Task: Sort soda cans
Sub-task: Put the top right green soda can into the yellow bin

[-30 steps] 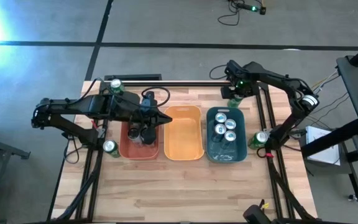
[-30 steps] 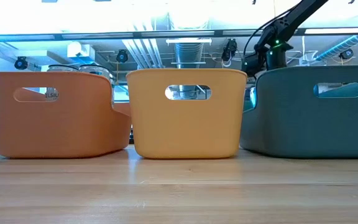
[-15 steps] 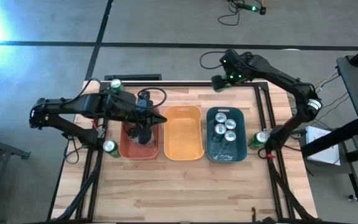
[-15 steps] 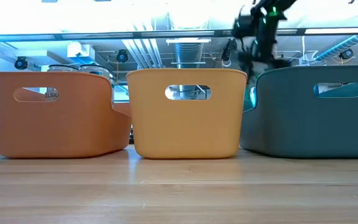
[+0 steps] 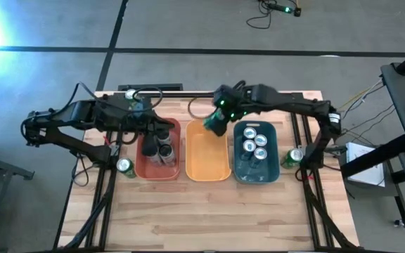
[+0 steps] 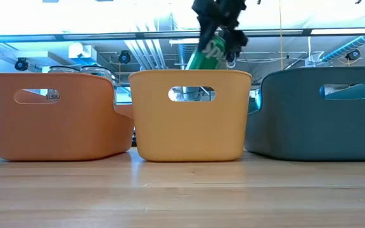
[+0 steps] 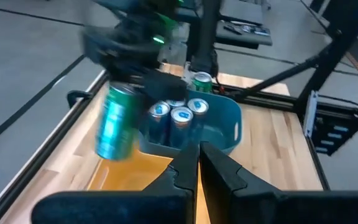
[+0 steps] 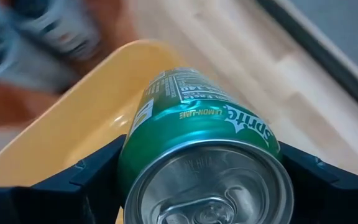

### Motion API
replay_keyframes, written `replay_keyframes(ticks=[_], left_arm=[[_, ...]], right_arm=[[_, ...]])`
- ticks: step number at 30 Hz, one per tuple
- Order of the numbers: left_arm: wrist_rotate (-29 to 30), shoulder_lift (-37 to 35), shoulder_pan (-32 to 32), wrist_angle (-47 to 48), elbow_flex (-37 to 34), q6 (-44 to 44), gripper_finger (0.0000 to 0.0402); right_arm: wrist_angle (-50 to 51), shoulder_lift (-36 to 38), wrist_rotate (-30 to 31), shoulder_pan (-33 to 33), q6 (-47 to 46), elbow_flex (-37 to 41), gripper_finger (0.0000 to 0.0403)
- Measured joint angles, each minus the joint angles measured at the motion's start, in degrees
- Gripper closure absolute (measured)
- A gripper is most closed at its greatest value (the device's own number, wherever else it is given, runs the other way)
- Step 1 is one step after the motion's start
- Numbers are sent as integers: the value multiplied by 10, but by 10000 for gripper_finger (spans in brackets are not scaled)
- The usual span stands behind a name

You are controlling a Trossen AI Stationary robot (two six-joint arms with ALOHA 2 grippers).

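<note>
Right gripper (image 5: 214, 121) clamps a green can (image 5: 212, 123), tilted, held in the air over the orange bin's (image 5: 207, 169) far rim, toward its 1 o'clock corner; low view shows it above the rim, not inside. Left gripper (image 5: 162, 128) sits at the red bin's (image 5: 145, 167) 12 o'clock edge with its fingers pressed together, holding nothing. Silver-grey cans (image 5: 159, 150) stand in the red bin, silver-blue cans (image 5: 254, 145) in the teal bin (image 5: 238, 172). Loose green cans on the table (image 5: 209, 218): one (image 5: 124, 166) at 9 o'clock of the red bin, one (image 5: 293, 156) at 3 o'clock of the teal bin. Cables loop near the far edge.
</note>
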State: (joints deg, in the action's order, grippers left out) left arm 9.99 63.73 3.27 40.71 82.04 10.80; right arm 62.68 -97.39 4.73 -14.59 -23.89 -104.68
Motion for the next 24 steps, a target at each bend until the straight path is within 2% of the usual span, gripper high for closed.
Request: replay_keyframes(ticks=[9,19,24], left_arm=[[15,3,0,16,0,1,401],[17,-9,0,100,0,18,401],[17,-9,0,110,0,20,401]], right_arm=[[5,-82,-2,52,20,-21,96],[24,-161,-1,52,36,-18,93],[22,-188,-1,45,37,-18,94]])
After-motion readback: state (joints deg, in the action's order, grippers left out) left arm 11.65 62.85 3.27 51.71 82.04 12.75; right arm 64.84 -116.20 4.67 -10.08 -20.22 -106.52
